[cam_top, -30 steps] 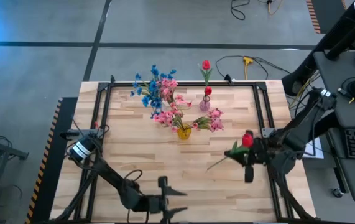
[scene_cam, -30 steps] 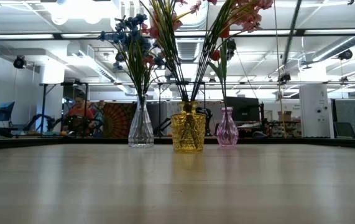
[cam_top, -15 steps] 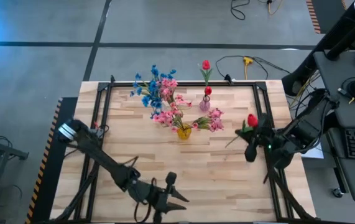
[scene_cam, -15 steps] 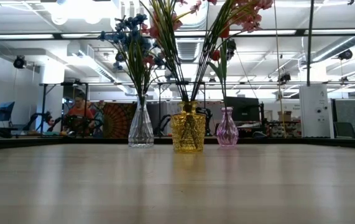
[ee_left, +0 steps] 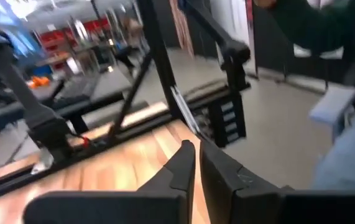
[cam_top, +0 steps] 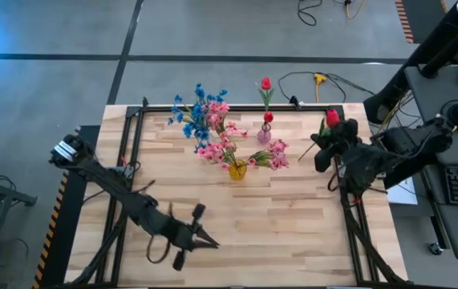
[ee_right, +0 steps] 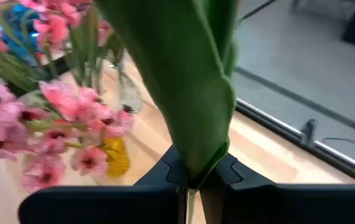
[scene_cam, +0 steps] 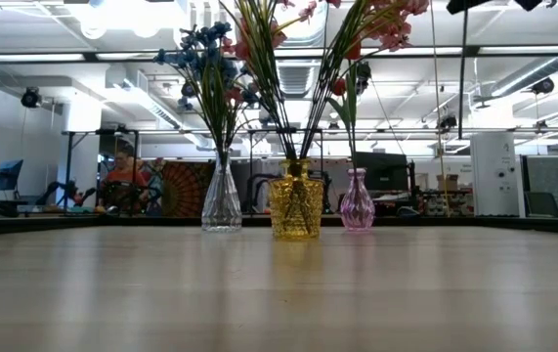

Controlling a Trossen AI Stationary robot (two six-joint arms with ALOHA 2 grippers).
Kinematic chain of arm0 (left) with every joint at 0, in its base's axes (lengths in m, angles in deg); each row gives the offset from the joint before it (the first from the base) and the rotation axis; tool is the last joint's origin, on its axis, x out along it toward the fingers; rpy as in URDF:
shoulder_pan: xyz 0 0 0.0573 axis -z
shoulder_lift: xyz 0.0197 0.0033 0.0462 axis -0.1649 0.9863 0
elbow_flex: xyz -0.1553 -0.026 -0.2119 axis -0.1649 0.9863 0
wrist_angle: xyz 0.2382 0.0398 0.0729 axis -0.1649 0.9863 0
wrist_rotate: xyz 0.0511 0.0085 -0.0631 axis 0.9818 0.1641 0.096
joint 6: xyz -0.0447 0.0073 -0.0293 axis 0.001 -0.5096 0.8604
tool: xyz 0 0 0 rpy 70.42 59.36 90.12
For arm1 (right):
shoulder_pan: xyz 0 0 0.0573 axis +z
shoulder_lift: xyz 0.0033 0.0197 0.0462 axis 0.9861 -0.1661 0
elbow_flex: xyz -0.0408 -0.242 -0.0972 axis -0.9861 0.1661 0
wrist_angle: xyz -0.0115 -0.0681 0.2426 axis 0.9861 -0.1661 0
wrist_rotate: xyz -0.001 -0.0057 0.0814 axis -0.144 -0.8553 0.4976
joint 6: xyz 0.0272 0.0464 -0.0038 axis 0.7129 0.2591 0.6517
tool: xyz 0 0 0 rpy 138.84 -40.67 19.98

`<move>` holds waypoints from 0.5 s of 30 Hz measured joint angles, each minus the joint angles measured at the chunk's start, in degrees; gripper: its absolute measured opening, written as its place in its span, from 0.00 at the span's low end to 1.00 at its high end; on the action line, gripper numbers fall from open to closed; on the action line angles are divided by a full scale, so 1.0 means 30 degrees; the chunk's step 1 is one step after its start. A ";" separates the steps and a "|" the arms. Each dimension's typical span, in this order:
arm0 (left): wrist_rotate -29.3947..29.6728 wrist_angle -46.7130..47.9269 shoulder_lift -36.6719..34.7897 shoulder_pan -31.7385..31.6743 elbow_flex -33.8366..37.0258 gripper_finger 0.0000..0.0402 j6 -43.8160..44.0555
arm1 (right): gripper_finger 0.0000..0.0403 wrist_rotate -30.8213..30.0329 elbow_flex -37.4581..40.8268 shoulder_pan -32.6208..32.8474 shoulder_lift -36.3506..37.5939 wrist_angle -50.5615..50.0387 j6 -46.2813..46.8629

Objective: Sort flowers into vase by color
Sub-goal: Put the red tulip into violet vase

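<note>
Right gripper [cam_top: 322, 154], pinching a red tulip [cam_top: 332, 117], has risen toward upper right; left gripper [cam_top: 190, 238], fingers together, drifted left over the wooden table [cam_top: 293, 225].

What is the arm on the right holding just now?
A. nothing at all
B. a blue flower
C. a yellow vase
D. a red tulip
D: in the high view the right gripper is shut on a red tulip, and its green leaf fills the right wrist view, pinched between the fingers.
</note>
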 joint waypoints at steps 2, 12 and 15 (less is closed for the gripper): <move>-0.0007 -0.2084 -0.0696 -0.0255 0.1665 0.01 -0.0069 | 0.03 0.1006 0.0061 -0.0655 0.0045 0.1340 -0.1380; 0.0036 -0.6429 -0.2845 -0.1710 0.6041 0.00 -0.0192 | 0.03 0.2456 0.0019 -0.4662 -0.0410 0.5323 -0.7055; 0.0029 -0.6525 -0.2914 -0.1713 0.6295 0.00 -0.0323 | 0.03 0.4039 -0.0038 -0.6599 -0.0445 0.5748 -0.8092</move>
